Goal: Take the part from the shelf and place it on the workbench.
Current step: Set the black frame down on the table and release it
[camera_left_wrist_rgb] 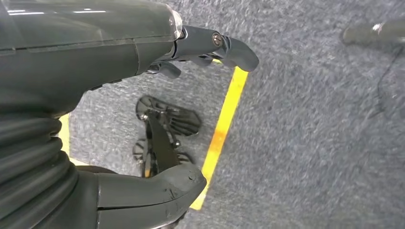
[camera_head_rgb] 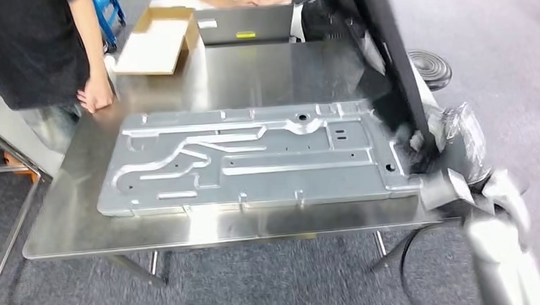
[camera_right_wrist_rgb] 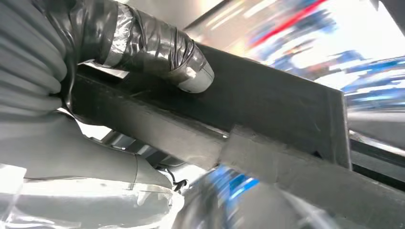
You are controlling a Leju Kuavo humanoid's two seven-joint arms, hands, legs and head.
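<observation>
A long black part (camera_head_rgb: pixel 390 65) stands tilted at the right end of the steel workbench (camera_head_rgb: pixel 250 71), its lower end by the corner of a large stamped metal plate (camera_head_rgb: pixel 254 163) that lies flat on the bench. My right hand (camera_head_rgb: pixel 453 148), wrapped in tape and plastic, grips the part low down. In the right wrist view the taped thumb (camera_right_wrist_rgb: pixel 184 67) presses on the black part (camera_right_wrist_rgb: pixel 267 109). My left hand (camera_left_wrist_rgb: pixel 143 95) hangs over grey carpet with its fingers apart and nothing in it.
A person stands at the bench's far left corner with a hand (camera_head_rgb: pixel 96 95) on the top. An open cardboard box (camera_head_rgb: pixel 156 40) and a grey laptop (camera_head_rgb: pixel 244 24) sit at the back. A black round base (camera_head_rgb: pixel 430 66) is on the floor to the right.
</observation>
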